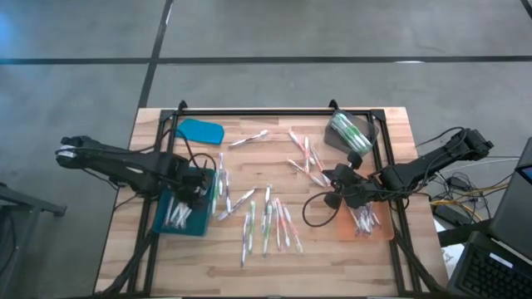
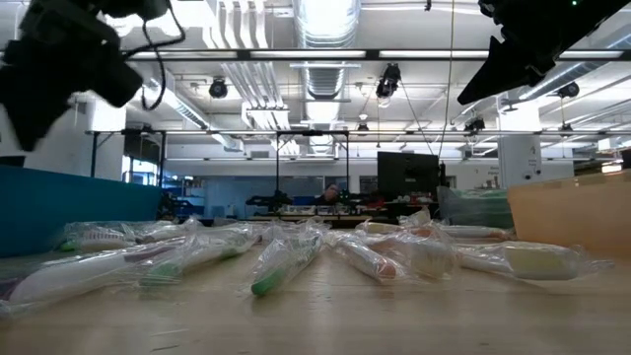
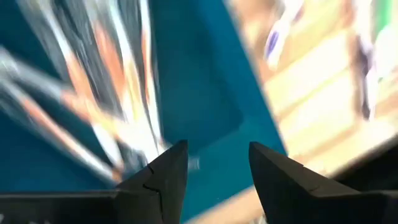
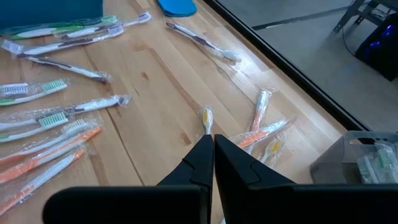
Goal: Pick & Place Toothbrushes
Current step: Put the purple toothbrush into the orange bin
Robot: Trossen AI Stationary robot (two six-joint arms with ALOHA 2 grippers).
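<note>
Hovering over the blue tray (image 1: 166,223), the left hand (image 3: 217,171) has its fingers apart, gripping nothing. Toothbrushes (image 1: 270,218) lie scattered mid-counter (image 1: 332,257), with more in both trays. The right hand (image 4: 213,155), fingers together and empty, sits beside the orange tray (image 1: 382,232).

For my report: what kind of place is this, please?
Probably a large open laboratory or workshop: exposed silver ceiling ducts, dark computer monitors on distant benches, and a pale wooden slatted worktable on a grey concrete floor.

toothbrushes (image 1: 268,218): white, green, orange | left tray (image 1: 198,223): teal | right tray (image 1: 384,230): orange
</note>
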